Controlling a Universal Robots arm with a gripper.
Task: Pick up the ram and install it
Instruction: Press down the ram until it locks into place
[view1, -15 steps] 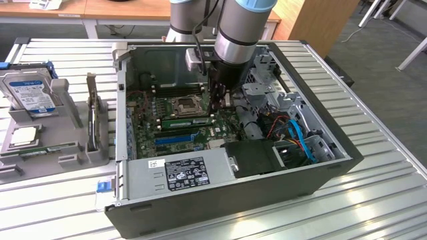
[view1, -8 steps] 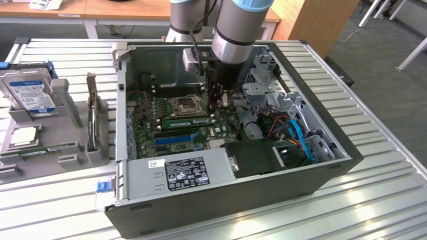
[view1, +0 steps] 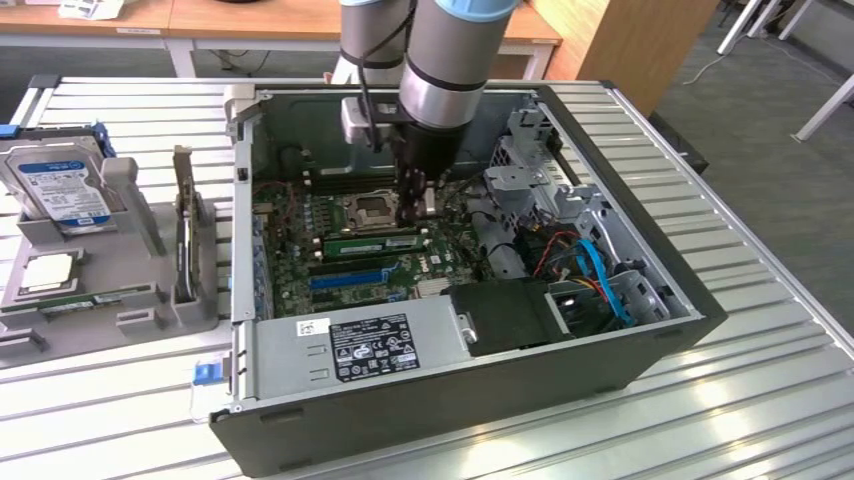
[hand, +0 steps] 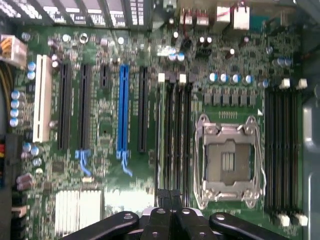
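Observation:
The ram is a thin green stick standing on edge in a black memory slot, just beside the CPU socket on the motherboard inside the open computer case. My gripper hangs shut over the ram's end at the exterior view's right, with nothing between its fingers. I cannot tell whether it touches the stick. In the wrist view the gripper shows its black fingers pressed together above the row of memory slots, next to the CPU socket.
A blue expansion slot lies near the ram. The power supply, drive cage and blue cables crowd the case. On the exterior view's left a grey tray holds a hard drive and other parts.

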